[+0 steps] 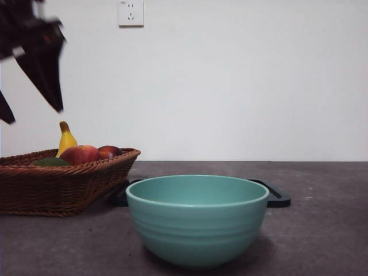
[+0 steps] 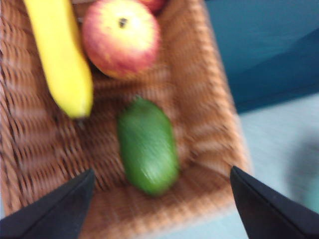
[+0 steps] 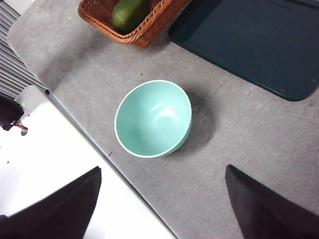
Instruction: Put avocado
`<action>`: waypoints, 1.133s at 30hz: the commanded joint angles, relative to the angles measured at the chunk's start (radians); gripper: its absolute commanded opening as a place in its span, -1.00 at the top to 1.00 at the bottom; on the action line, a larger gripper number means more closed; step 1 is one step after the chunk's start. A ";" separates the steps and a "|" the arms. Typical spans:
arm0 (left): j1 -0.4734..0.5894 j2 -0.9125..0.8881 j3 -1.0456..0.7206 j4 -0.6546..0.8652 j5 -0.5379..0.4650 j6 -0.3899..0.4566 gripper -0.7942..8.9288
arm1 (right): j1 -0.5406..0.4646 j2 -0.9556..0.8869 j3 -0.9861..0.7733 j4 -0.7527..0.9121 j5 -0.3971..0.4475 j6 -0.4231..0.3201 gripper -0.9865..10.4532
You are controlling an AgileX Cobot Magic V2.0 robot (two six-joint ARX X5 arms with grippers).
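No legible text or labels anywhere.

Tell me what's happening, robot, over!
Left gripper open above the basket, empty. Right gripper open, high over the table. Avocado lying in basket beside banana and apple; nothing blocking.

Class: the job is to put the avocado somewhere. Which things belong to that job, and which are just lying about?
Job: avocado, wicker basket holding it, left gripper open above it.
Lying about: banana, apple, green bowl, dark tray.
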 commanded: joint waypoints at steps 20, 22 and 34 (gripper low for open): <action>-0.045 0.327 0.024 0.170 -0.114 0.024 -0.05 | 0.005 0.008 0.019 0.005 -0.002 0.011 0.13; -0.047 0.328 0.024 0.169 -0.114 0.024 0.03 | 0.005 0.008 0.019 0.005 -0.002 0.011 0.13; -0.060 0.320 0.025 0.127 -0.113 0.011 0.41 | 0.005 0.008 0.019 0.005 -0.002 0.011 0.13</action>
